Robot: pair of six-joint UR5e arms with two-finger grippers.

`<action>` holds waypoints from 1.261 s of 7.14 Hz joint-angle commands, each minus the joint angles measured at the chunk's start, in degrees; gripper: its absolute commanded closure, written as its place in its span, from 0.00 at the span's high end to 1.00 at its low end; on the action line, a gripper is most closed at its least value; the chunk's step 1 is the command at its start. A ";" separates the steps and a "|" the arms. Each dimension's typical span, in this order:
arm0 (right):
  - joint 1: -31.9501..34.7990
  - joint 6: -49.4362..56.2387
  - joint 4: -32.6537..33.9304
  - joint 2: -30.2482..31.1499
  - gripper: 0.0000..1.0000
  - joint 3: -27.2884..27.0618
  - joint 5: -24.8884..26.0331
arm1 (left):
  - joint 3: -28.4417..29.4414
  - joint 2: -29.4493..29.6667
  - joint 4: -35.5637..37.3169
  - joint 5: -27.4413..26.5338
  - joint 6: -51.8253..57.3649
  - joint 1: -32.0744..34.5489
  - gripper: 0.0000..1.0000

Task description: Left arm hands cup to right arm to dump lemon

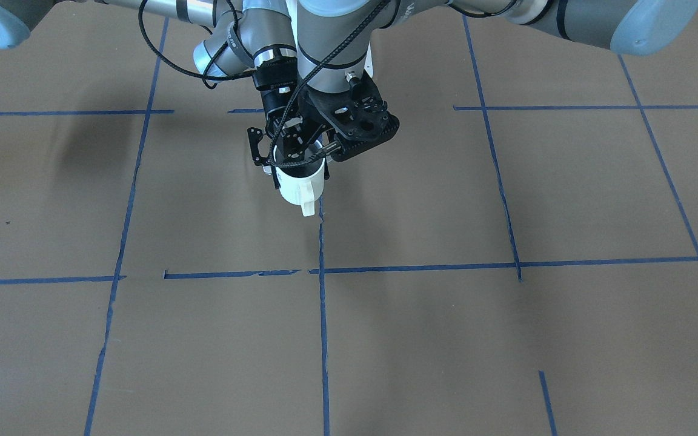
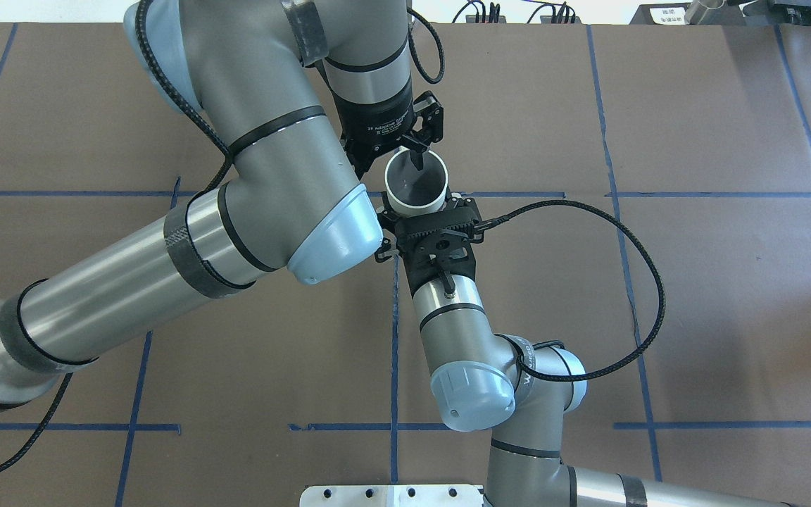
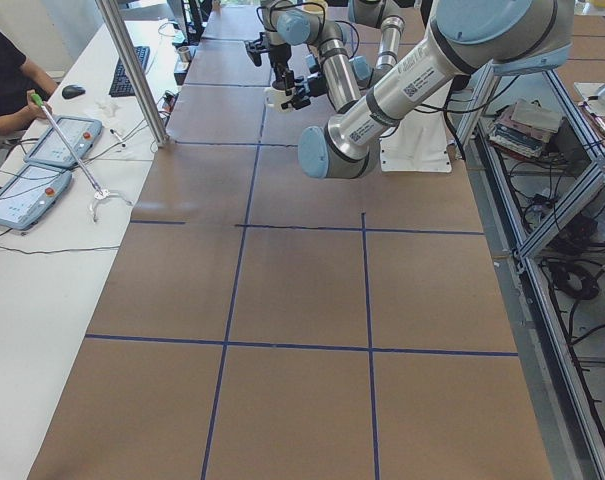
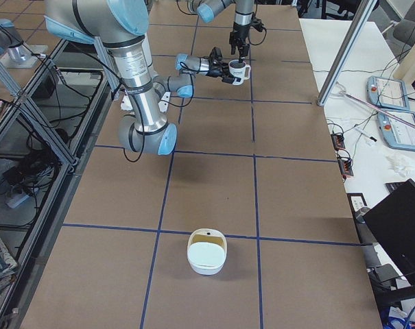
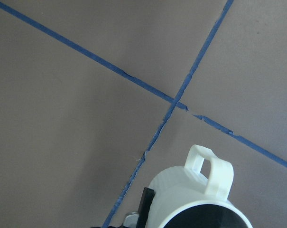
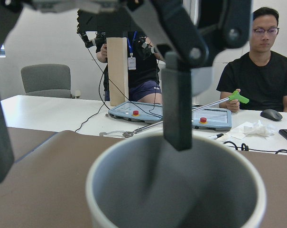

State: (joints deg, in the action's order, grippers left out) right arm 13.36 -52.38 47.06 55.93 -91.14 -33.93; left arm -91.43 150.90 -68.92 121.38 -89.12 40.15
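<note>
- cup (image 2: pixel 412 189): white mug, grey inside, squarish loop handle (image 1: pixel 308 204). Dark marks on its side are too small to read.
- Orientation: upright, mouth up, long axis vertical. The handle points away from the robot, toward the operators' side.
- Location: mid-table (image 1: pixel 506 339), over the centre tape line (image 1: pixel 323 315), on the robot's side of the tape crossing. It is lifted, and the base clears the surface.
- left gripper (image 2: pixel 419 151): slim ROBOTIQ unit, comes straight down onto the far rim. One finger (image 6: pixel 176 104) hangs inside the mouth and the other is outside the wall, but it is not clamped on the cup's wall.
- right gripper (image 2: pixel 428 220): bulky openwork unit, lies level, reaching in from the robot's side at cup height. Its front is right against the near wall.
- Its jaws are closed on the cup's sides. In the right wrist view the left gripper's outer finger (image 6: pixel 1 137) stands off the cup's side, with table showing between them.
- white tub (image 4: pixel 207 252): sits on the table well apart from the cup, toward the robot's right end.
</note>
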 commanded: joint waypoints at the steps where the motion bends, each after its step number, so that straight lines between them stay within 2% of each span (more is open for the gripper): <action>1: 0.00 0.00 -0.04 0.05 0.04 -0.09 0.09 | 0.02 0.00 0.01 -0.09 0.00 -0.60 0.70; 2: 0.00 0.00 -0.04 -0.03 0.04 -0.17 0.09 | 0.11 -0.17 0.01 -0.09 0.00 -0.60 0.59; 4: 0.00 0.09 -0.04 -0.03 0.04 -0.44 0.18 | 0.11 -0.35 0.01 -0.09 0.00 -0.69 0.56; 6: 0.00 0.09 -0.04 -0.12 0.04 -0.53 0.18 | 0.11 -0.43 0.01 -0.44 0.00 -0.78 0.41; 7: 0.00 0.09 0.05 -0.82 0.04 -0.44 0.09 | 0.11 -0.35 0.01 -0.44 0.00 -0.78 0.31; 8: 0.00 0.09 -0.04 -0.74 0.04 -0.44 0.09 | 0.11 -0.43 0.01 -0.44 0.00 -0.78 0.12; 9: 0.00 0.09 -0.04 -0.74 0.04 -0.53 0.09 | 0.03 -0.43 0.10 -0.44 0.00 -0.78 0.00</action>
State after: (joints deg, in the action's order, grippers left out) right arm 13.37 -52.30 47.06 55.29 -91.60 -33.81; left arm -91.34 150.48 -68.84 120.95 -89.12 39.38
